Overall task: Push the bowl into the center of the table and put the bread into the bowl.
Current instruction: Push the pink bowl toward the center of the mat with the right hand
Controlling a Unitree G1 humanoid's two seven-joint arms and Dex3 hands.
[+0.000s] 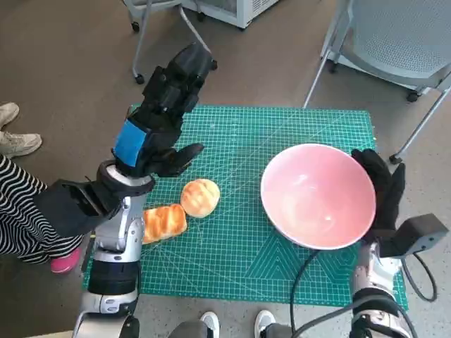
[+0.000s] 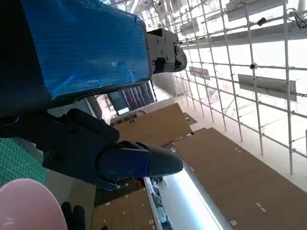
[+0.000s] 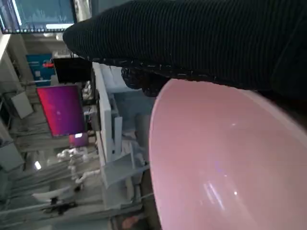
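Pink bowl [image 1: 318, 196] sits right of centre in the head frame, on the green mat [image 1: 232, 260] covering the counter. Right hand [image 1: 380, 184] rests flat against its outer rim, gripping nothing; whether its fingers are spread or curled, can't tell. Push low on the wall, slow and straight toward frame left, so it slides rather than tips. Stop short of the two breads [image 1: 200, 197] at lower left. Left hand [image 1: 165, 109] hovers above them, fingers apart, empty; keep it raised until the bowl settles

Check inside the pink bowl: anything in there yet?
Nothing: the pink bowl shows only its bare inside. Both bread pieces, round and long, lie on the green mat. The mat beneath the bowl is hidden.
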